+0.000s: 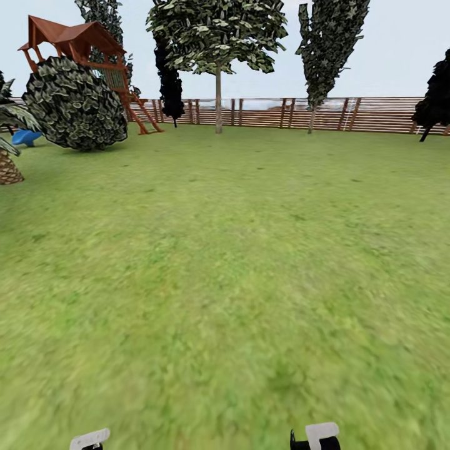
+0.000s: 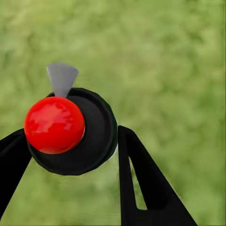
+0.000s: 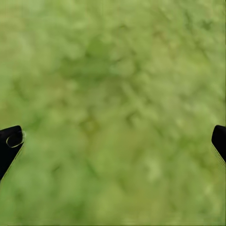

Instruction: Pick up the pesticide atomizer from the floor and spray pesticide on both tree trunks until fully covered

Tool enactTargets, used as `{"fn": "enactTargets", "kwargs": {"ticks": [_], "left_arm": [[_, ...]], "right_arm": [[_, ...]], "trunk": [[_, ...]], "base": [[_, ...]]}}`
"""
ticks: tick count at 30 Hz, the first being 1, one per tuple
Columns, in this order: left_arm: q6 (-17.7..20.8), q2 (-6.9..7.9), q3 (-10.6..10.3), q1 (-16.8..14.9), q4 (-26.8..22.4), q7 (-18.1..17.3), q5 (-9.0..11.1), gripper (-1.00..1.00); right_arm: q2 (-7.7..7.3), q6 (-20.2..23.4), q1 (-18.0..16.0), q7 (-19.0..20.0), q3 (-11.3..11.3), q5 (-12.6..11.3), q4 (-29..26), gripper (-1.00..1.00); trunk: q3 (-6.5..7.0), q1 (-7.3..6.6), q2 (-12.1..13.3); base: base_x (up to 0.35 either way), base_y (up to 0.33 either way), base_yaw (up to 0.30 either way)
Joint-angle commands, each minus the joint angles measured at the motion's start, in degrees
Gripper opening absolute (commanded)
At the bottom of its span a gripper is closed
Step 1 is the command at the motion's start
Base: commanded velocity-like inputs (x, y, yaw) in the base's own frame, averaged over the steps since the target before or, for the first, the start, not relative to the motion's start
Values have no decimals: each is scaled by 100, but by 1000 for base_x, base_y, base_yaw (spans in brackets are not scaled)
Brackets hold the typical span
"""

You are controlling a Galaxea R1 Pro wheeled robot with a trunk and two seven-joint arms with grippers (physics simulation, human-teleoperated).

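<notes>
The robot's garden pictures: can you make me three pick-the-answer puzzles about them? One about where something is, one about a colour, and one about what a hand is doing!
1. Where is the wooden playhouse?
A. far left, by the fence
B. middle of the lawn
C. far right

2. What colour is the top of the atomizer?
A. blue
B. red
C. yellow

3. What is the left gripper doing?
A. hanging open and empty
B. pressing on the grass
C. holding the atomizer

Answers:
1 A: the head view shows its brown roof at far left, above a round bush.
2 B: the left wrist view shows a shiny red cap.
3 C: its black fingers sit on either side of the bottle.
</notes>
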Motion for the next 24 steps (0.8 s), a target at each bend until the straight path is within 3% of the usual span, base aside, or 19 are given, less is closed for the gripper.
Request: {"fn": "enactTargets", "kwargs": {"ticks": [1,24], "left_arm": [[0,0,0,0,-1,0,1,-100],[0,0,1,0,2,0,9,-100]], "right_arm": [[0,0,0,0,0,0,0,100],[0,0,0,0,0,0,0,100]], "trunk": [[0,0,0],[0,0,0]], "base": [[338,0,0],[338,0,0]]}}
